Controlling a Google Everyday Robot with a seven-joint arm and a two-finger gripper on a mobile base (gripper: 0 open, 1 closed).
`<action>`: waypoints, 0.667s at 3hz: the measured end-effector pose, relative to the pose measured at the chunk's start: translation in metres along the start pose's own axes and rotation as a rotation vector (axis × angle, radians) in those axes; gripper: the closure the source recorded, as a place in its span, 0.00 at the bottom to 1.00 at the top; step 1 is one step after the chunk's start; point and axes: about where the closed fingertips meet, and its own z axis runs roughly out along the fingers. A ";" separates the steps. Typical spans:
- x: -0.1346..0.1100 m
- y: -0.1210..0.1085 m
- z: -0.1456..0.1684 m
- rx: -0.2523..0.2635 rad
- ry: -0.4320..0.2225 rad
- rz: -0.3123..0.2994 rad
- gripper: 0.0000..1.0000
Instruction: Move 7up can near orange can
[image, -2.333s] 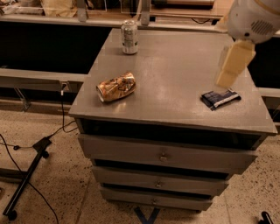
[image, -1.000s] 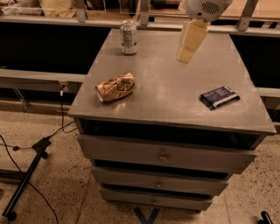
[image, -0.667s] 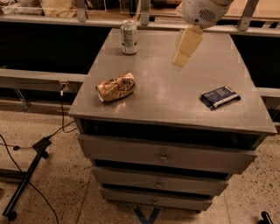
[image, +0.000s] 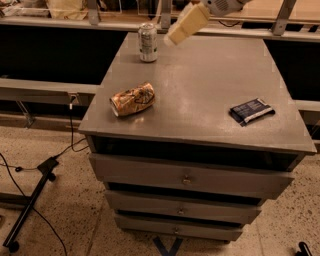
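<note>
From my station I see the gripper (image: 175, 35) hanging in the air over the back of the grey cabinet top (image: 210, 75), its pale cream tip angled down and to the left. It sits just to the right of the 7up can (image: 148, 42) and a little above it, not touching it. I cannot tell whether the pincer is spread or pressed together, and it carries nothing that I can make out. The 7up can stands upright near the back left corner of the top. The orange can (image: 132, 99) lies crushed on its side close to the front left edge, well apart from the 7up can. A flat dark-blue packet (image: 251, 110) lies on the right side of the top, toward the front. Below the top I see three drawers (image: 186, 176), each with a small knob, and a black stand (image: 31, 206) on the speckled floor at the left.
</note>
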 end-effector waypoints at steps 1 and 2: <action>-0.023 -0.030 0.011 0.067 -0.057 0.087 0.00; -0.027 -0.030 0.014 0.064 -0.062 0.121 0.00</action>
